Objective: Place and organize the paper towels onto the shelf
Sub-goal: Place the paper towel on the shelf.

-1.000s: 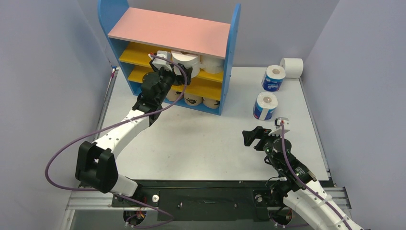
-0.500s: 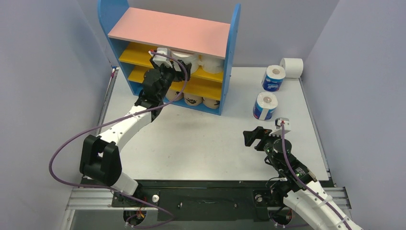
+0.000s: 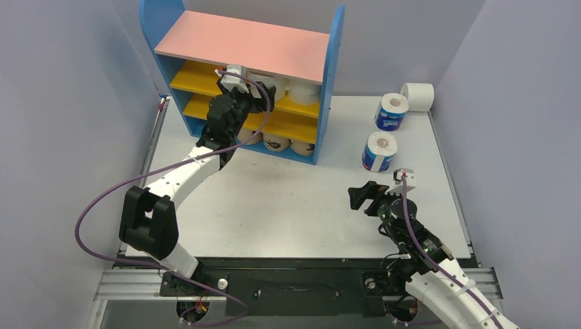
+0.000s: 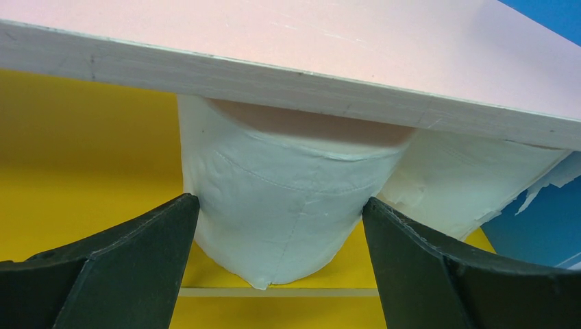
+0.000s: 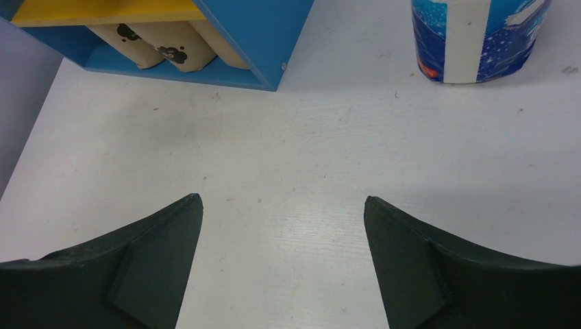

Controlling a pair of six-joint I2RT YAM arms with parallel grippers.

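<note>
The left gripper (image 4: 281, 209), jaws spread wide and pinching the white roll (image 4: 274, 178) by its sides, holds it tilted under the pink top board (image 4: 342, 48) at the lip of the upper yellow shelf (image 4: 82, 164) — I'd ease it in low, square it beside the neighbouring roll (image 4: 466, 178), then let go.

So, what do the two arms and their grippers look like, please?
Both arms look alike. The left arm and right arm have white links joined by bulky black joints. A purple cable runs loosely along each. The left gripper and right gripper have two dark, wedge-shaped fingers, with a small pale block at the wrist.
</note>
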